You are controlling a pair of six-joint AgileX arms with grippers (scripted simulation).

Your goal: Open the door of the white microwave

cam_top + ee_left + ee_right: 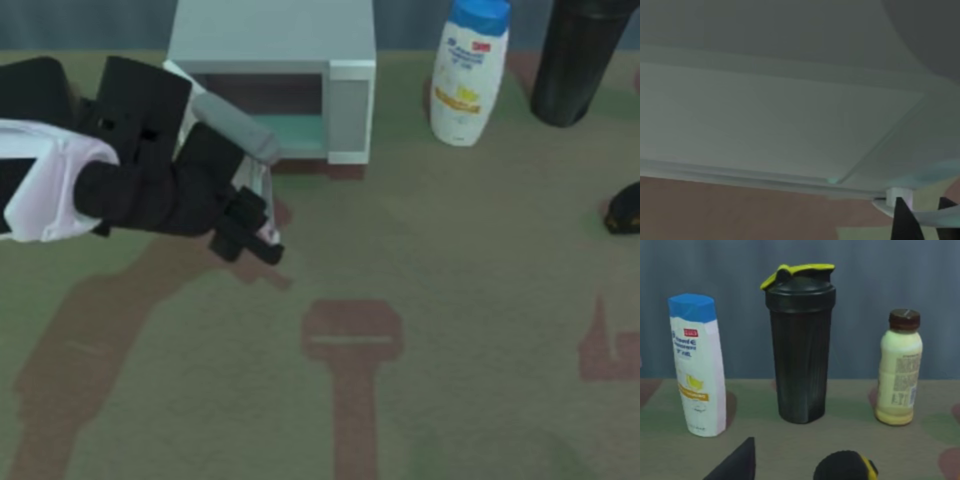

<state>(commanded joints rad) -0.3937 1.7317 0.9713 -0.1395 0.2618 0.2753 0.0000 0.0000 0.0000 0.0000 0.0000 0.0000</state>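
Note:
The white microwave (272, 40) stands at the back of the table, and its pale teal floor (295, 132) shows inside. Its door (236, 126) is swung out toward the front left, hinged at the left. My left gripper (256, 236) is shut on the door's free white edge (262, 190). In the left wrist view the door (775, 120) fills the picture, and a white strip of it (932, 216) lies between my black fingertips (902, 222). My right gripper (805, 476) does not show in the top view. Only one of its fingertips (742, 462) shows, with open room beside it.
A white blue-capped bottle (470, 70) and a black shaker (582, 60) stand right of the microwave. A pale bottle with a brown cap (899, 370) stands further right. A small black and yellow thing (626, 206) lies at the table's right edge.

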